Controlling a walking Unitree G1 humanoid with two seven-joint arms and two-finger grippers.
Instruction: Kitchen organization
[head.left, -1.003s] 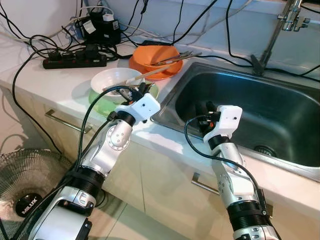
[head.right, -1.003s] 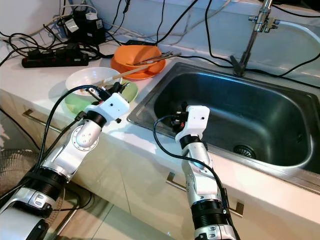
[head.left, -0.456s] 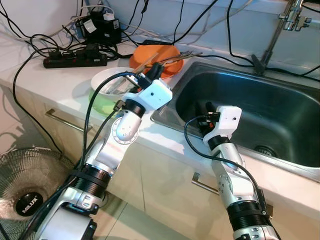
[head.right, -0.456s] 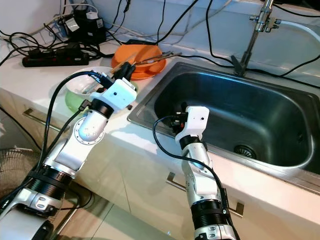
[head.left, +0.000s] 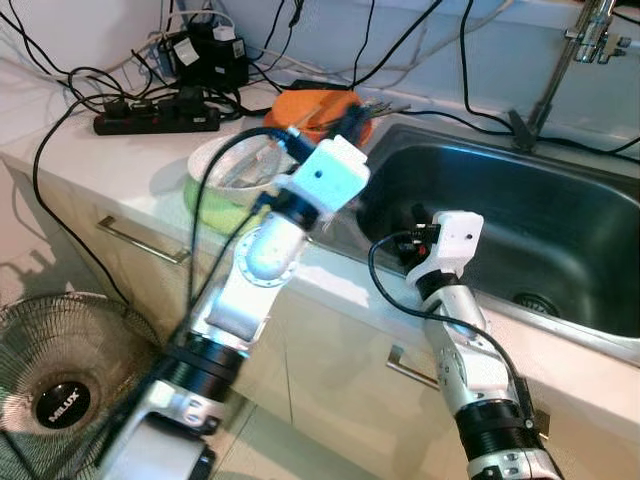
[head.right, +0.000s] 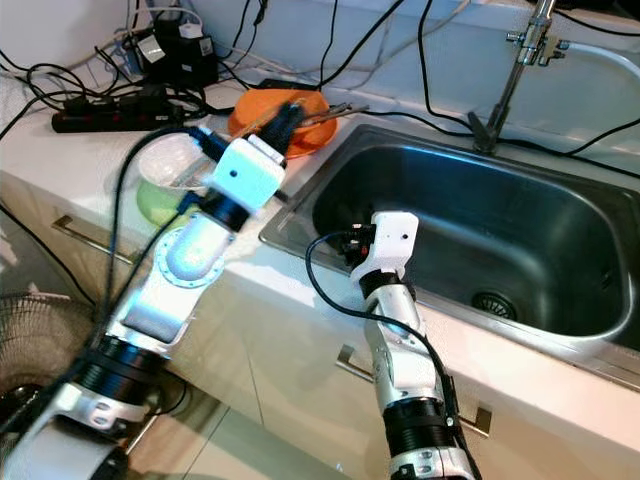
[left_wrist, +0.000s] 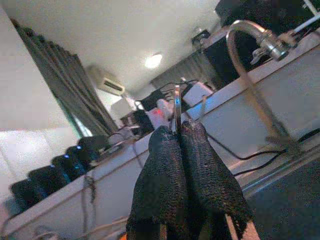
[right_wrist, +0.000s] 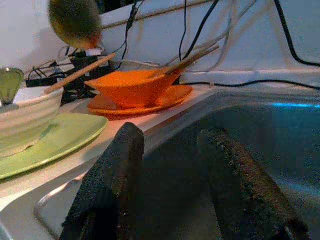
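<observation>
My left gripper is raised over the counter beside the orange bowl, at the sink's left rim. It is shut on a thin metal utensil that sticks up between its fingertips. A white bowl stands on a green plate; a wooden chopstick and a spoon rest on the bowl. More chopsticks lie in the orange bowl. My right gripper hangs open over the near left part of the steel sink, with nothing between its fingers.
A faucet stands behind the sink. A black power strip and tangled cables lie at the counter's back left. Below the counter are cabinet handles and a floor fan.
My left gripper has lifted from the white bowl and swung right toward the orange bowl and sink, carrying the thin utensil. The right arm has stayed still.
</observation>
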